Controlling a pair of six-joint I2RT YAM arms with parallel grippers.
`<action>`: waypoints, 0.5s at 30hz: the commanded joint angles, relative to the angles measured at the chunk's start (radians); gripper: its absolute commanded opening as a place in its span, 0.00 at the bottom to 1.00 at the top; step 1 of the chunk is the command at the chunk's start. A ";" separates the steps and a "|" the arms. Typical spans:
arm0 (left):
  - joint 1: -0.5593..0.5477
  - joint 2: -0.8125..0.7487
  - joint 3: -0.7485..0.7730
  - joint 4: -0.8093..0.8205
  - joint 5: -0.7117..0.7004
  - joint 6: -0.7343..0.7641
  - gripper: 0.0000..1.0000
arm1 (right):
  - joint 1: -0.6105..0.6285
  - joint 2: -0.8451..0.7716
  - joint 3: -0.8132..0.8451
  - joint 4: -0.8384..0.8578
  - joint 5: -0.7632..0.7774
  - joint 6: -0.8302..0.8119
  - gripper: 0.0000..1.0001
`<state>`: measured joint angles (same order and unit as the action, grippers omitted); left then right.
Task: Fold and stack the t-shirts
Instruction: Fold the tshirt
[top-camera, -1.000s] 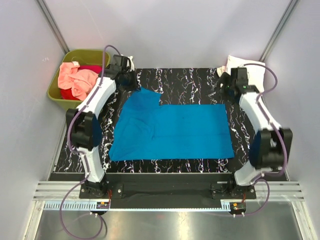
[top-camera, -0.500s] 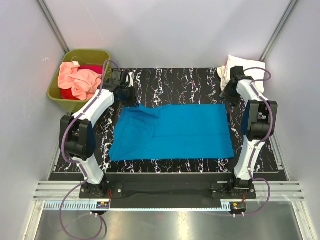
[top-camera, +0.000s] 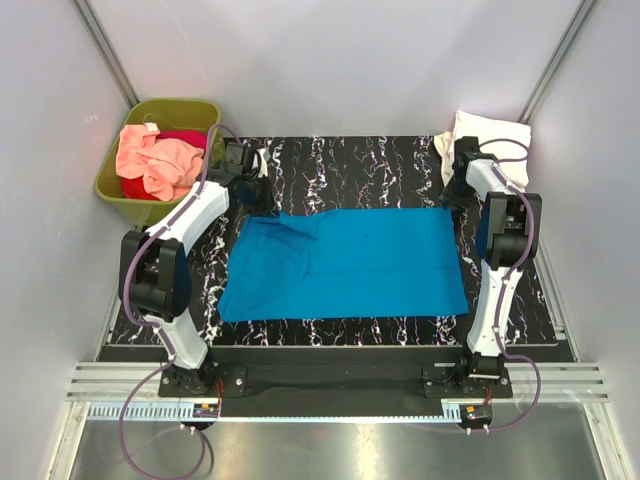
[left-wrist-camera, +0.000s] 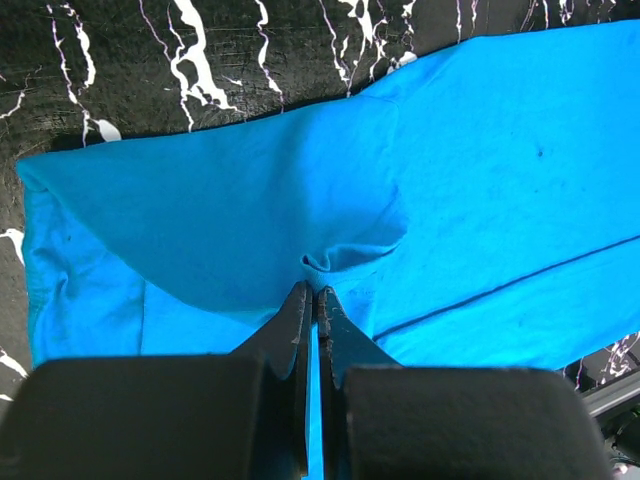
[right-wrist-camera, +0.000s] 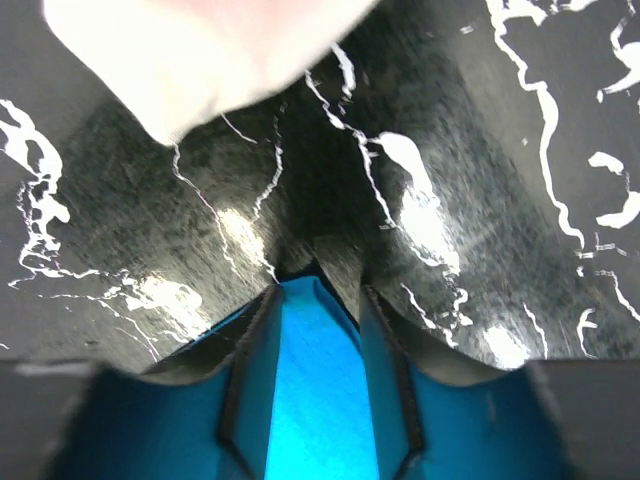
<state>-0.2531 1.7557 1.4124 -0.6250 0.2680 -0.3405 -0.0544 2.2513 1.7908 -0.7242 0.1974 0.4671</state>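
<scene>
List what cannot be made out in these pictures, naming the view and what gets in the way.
1. Right wrist view: the right gripper is blurred, so it is unclear whether it grips the blue t-shirt.
2. Top view: the red shirt in the tub is mostly covered by the salmon shirt, so the garment count is unclear.
3. Right wrist view: the white shirt is blurred and cut off by the top edge.

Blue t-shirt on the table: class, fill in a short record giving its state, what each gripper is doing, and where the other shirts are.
blue t-shirt: spread on the marbled table, rumpled at its far left
left gripper: shut, pinching a fold of the blue t-shirt
right gripper: jaws apart, the shirt's far right corner between them
cream-white shirt: at the table's far right corner
green tub: beyond the far left corner, holding a peach shirt and a red shirt
</scene>
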 joint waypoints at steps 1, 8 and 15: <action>0.003 -0.038 0.006 0.034 0.028 0.000 0.00 | -0.004 0.011 0.038 0.025 0.008 -0.002 0.40; 0.003 -0.033 0.042 0.002 0.019 0.005 0.00 | -0.002 0.010 0.044 0.026 -0.026 -0.010 0.07; 0.005 -0.067 0.155 -0.100 -0.033 0.023 0.00 | -0.004 -0.073 0.019 0.011 -0.070 0.001 0.00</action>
<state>-0.2531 1.7550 1.4822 -0.6910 0.2607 -0.3363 -0.0544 2.2562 1.8004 -0.7113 0.1555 0.4629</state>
